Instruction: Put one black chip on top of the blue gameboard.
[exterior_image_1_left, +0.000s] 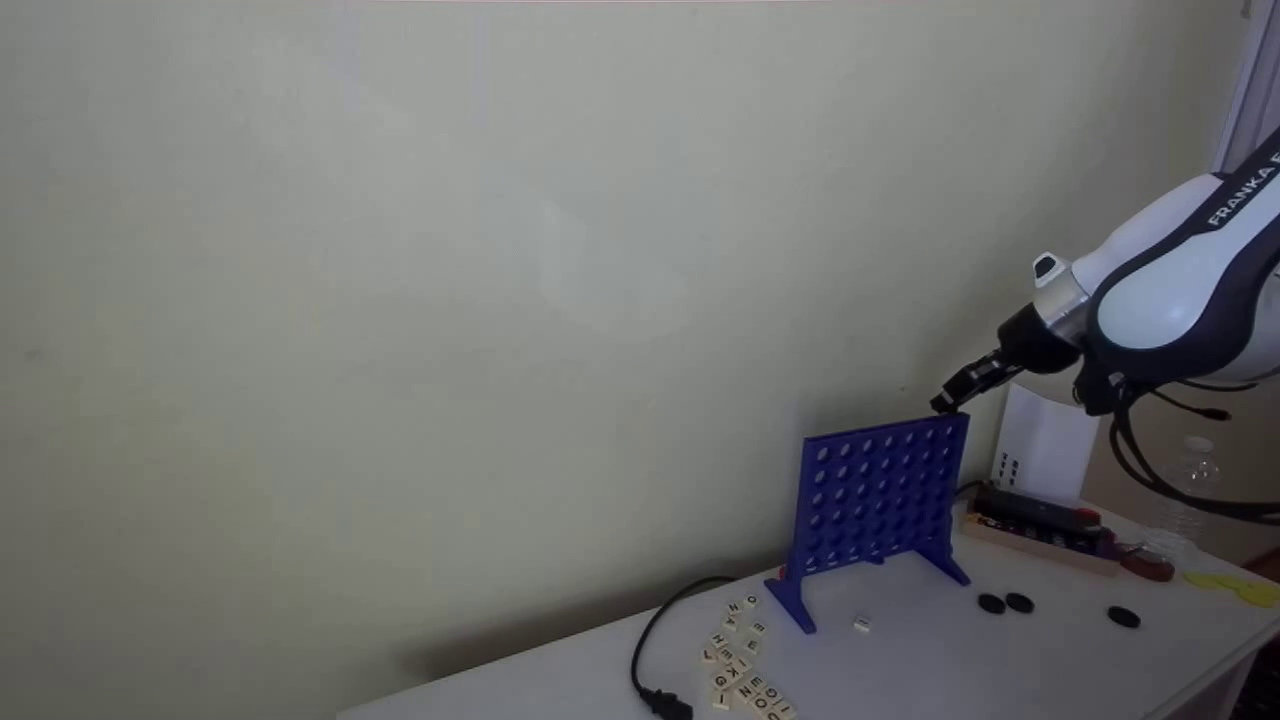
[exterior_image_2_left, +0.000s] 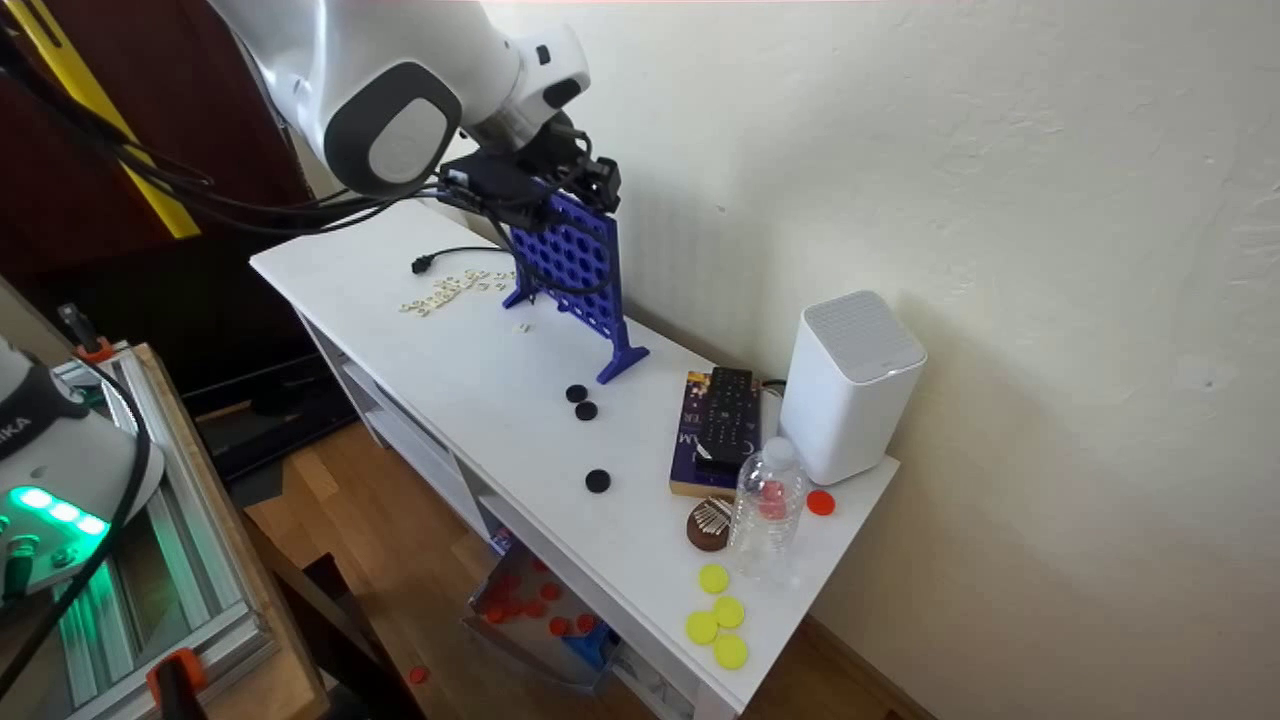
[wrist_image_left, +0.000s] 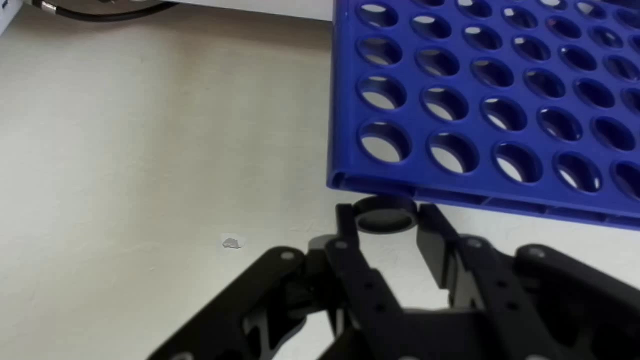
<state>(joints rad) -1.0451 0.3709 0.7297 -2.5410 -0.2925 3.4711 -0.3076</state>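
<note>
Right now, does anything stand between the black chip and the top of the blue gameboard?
Nothing visible does. In the wrist view, the end effector grips the black chip right by the top edge of the blue gameboard, near one corner; whether they touch, I can't tell.

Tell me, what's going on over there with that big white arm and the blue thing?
A robot arm is putting a black chip on top of the blue board. Its tool is closed on the chip, holding it at the board's top edge, near one end. The chip has not been let go yet, and I can't tell whether it has started into the slot. The board stands upright on the table, where three more black chips lie.
</note>
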